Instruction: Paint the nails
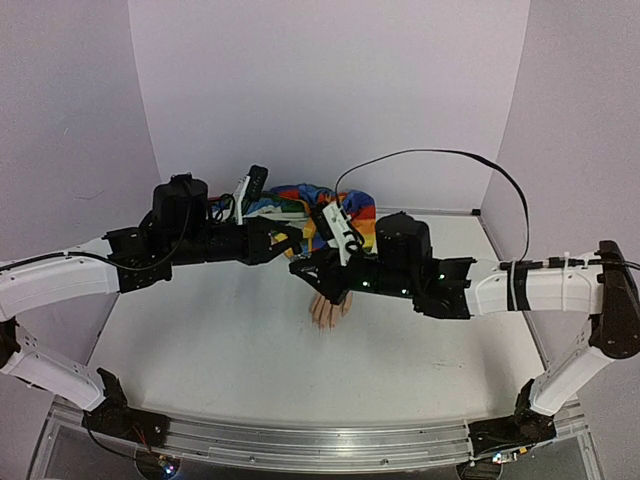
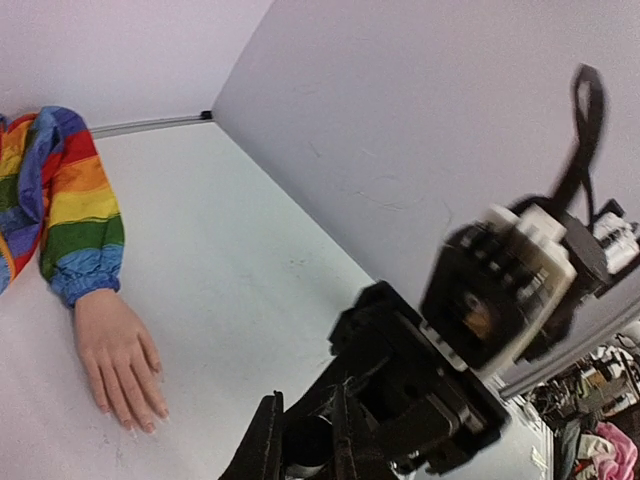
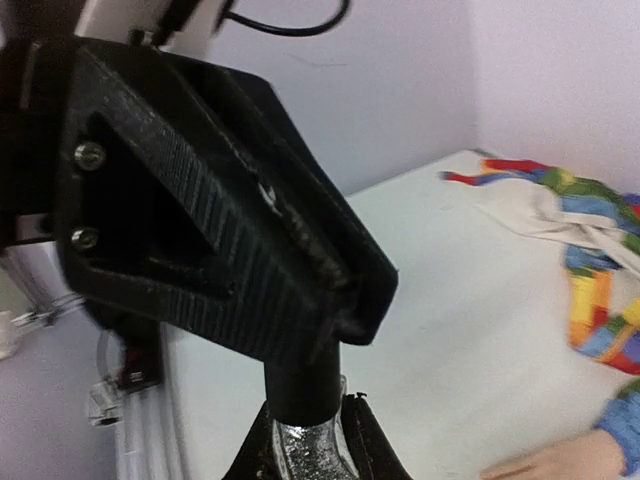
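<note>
The pale mannequin hand point(image 1: 328, 311) lies palm down on the table, at the end of a rainbow-striped sleeve point(image 1: 300, 205). Its tiny nails point(image 2: 146, 427) show at the fingertips in the left wrist view. My right gripper point(image 3: 310, 448) is shut on a small glittery polish bottle point(image 3: 308, 452). My left gripper point(image 2: 305, 438) is shut on the bottle's black cap point(image 3: 300, 385), which sits on the bottle neck. Both grippers point(image 1: 303, 258) meet just above and behind the hand. The hand's edge point(image 3: 560, 462) shows low right in the right wrist view.
The sleeve's loose fabric point(image 3: 590, 240) is bunched at the back by the wall. The white table point(image 1: 220, 340) is bounded by lilac walls point(image 1: 330, 90) at the back and sides. A black cable point(image 1: 470, 160) loops above the right arm.
</note>
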